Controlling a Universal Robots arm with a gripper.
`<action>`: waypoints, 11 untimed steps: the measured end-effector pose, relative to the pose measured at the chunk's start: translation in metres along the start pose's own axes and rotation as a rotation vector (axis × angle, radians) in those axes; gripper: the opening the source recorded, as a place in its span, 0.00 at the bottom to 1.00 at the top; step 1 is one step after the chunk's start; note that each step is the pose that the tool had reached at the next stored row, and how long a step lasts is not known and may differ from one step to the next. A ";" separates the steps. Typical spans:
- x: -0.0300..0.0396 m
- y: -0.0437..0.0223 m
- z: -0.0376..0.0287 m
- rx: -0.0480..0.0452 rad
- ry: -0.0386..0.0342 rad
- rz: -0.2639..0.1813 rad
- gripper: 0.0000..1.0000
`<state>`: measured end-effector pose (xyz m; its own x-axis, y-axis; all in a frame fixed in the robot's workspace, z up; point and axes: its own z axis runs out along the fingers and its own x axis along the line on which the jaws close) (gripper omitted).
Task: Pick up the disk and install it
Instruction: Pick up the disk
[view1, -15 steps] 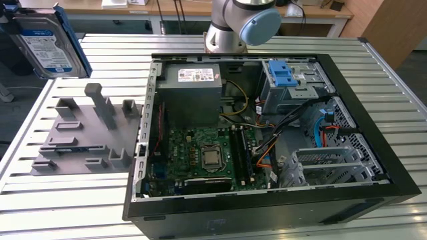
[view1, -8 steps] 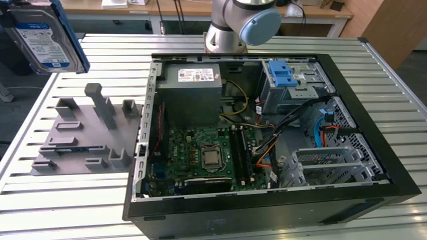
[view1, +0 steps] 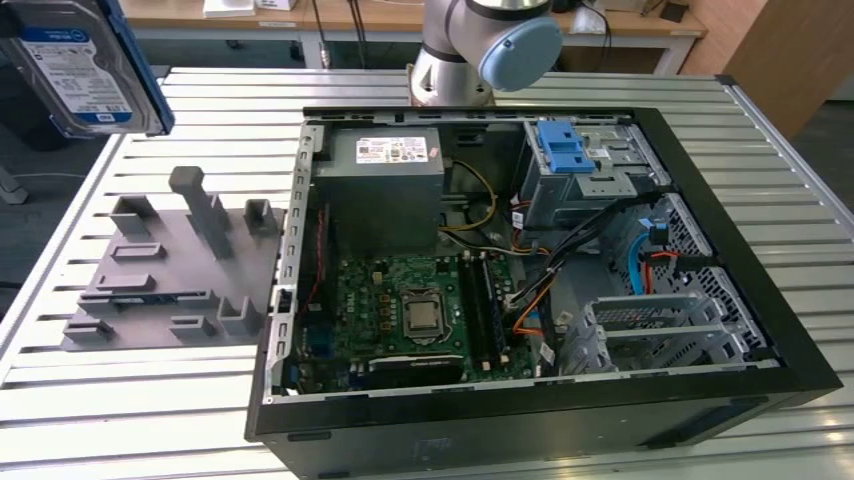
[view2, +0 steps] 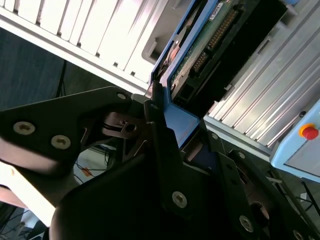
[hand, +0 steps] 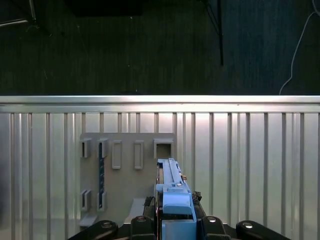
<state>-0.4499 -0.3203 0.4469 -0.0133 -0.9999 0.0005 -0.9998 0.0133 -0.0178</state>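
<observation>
Silver rectangular hard disk in blue plastic carrier (view1: 80, 60) hangs high above the grey moulded fixture (view1: 160, 280) on the slatted metal counter (view1: 134, 400). Gripper (hand: 175, 222) jaws are clamped on the carrier. Pick-up judged done, install not begun. Next calls for squaring the disk to the open black computer case (view1: 701, 180).

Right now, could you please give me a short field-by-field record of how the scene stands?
disk: held in the air, blue carrier around it
gripper: shut on the disk's carrier
grey fixture: on the slatted table, beside the case
computer case: open, on the table, at the exterior view's right of the fixture
install: not yet done
</observation>
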 end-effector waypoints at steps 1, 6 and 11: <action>0.0000 0.0000 -0.0019 0.0001 -0.0001 0.000 0.36; 0.0000 -0.0002 -0.0122 0.0001 0.0000 0.000 0.36; 0.0000 -0.0003 -0.0196 0.0001 -0.0001 0.000 0.36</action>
<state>-0.4499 -0.3202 0.4664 -0.0133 -0.9999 0.0004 -0.9998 0.0133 -0.0179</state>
